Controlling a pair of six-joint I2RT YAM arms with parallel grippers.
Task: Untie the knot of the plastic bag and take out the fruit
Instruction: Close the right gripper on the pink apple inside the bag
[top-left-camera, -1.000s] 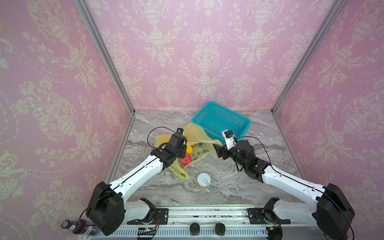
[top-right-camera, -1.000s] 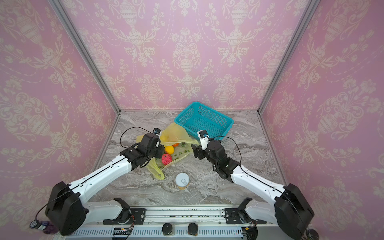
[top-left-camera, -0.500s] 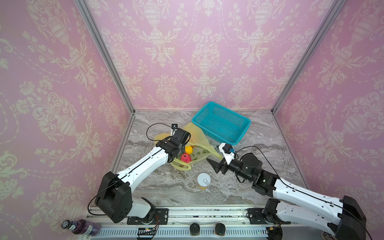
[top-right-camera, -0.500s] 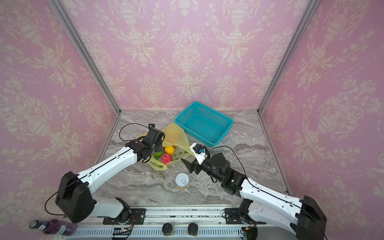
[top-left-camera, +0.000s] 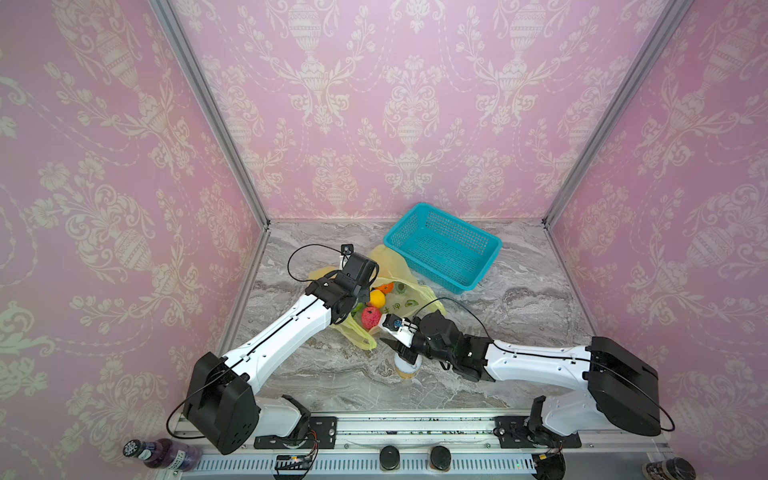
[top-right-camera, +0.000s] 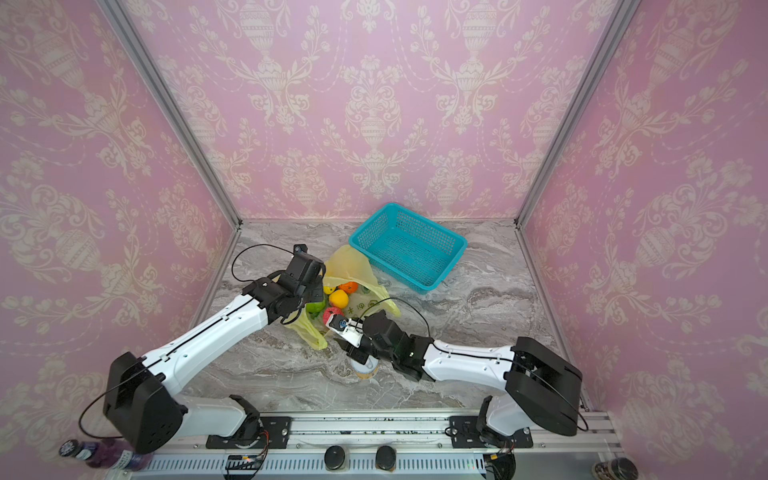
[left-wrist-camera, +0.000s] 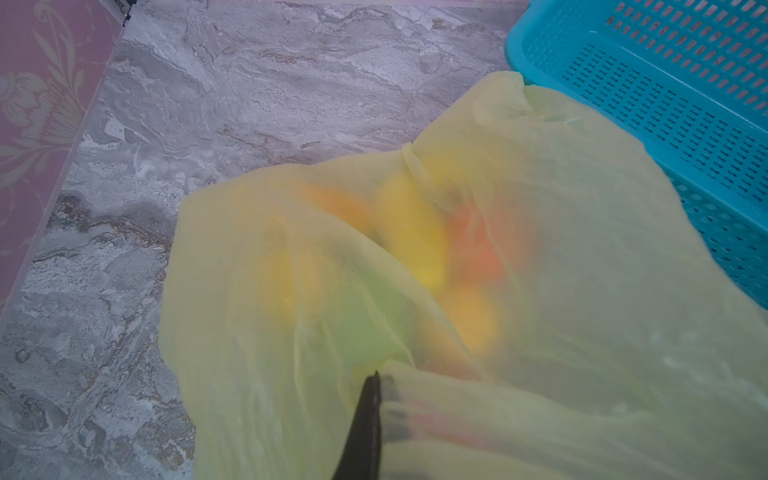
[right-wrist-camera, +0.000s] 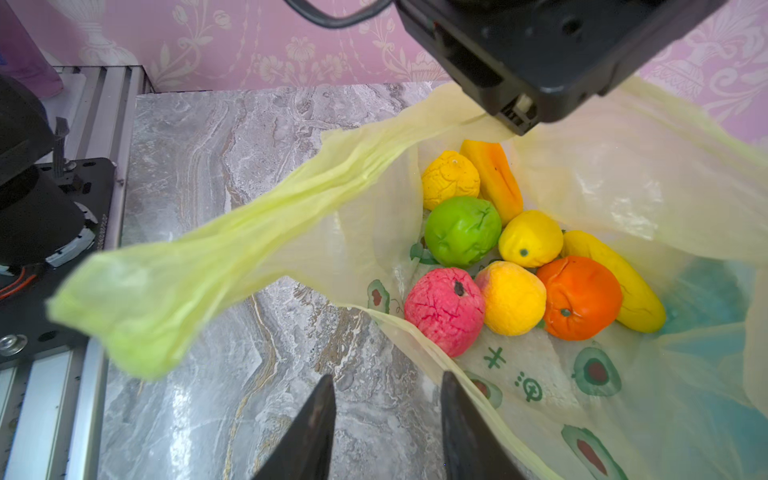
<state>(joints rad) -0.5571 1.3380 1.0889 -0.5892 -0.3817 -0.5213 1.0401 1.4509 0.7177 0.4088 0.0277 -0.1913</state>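
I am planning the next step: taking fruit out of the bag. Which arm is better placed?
The right. The right gripper is open and empty, pointing at the pink-red fruit just inside the plastic bag. The left gripper is shut on the plastic bag, holding its mouth open.

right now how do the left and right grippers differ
The left gripper is shut, pinching the bag; the right gripper has its jaws apart, holding nothing. The left holds the bag's rim up; the right faces its open mouth. Both are at the bag, close to the fruit.
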